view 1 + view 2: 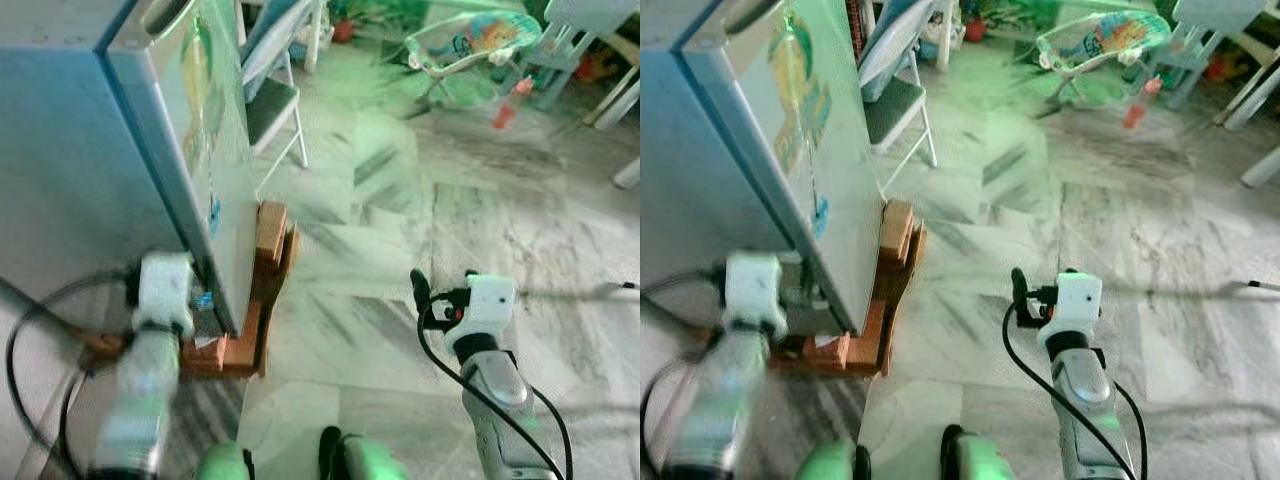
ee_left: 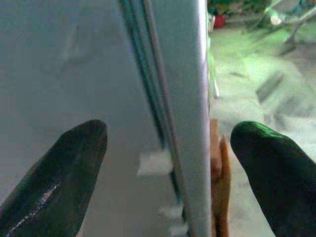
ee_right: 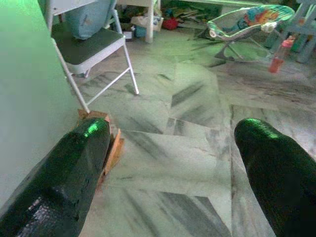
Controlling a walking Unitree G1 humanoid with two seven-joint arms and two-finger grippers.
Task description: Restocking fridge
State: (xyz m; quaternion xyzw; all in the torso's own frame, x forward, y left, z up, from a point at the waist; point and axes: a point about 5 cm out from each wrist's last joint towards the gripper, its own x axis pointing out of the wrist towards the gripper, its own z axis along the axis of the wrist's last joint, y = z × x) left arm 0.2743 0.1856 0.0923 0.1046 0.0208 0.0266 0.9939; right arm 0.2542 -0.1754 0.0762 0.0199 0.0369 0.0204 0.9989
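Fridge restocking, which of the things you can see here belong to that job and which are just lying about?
Part of the job:
- fridge, door closed
- left gripper, open, fingers either side of the door edge
- right gripper, open, over bare floor

Just lying about:
- folding chair
- baby bouncer
- red bottle
- wooden base under the fridge

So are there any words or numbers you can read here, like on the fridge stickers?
None can be read. The fridge has colourful stickers on its door, too blurred to show any letters. The left gripper, open, straddles the fridge door's edge.
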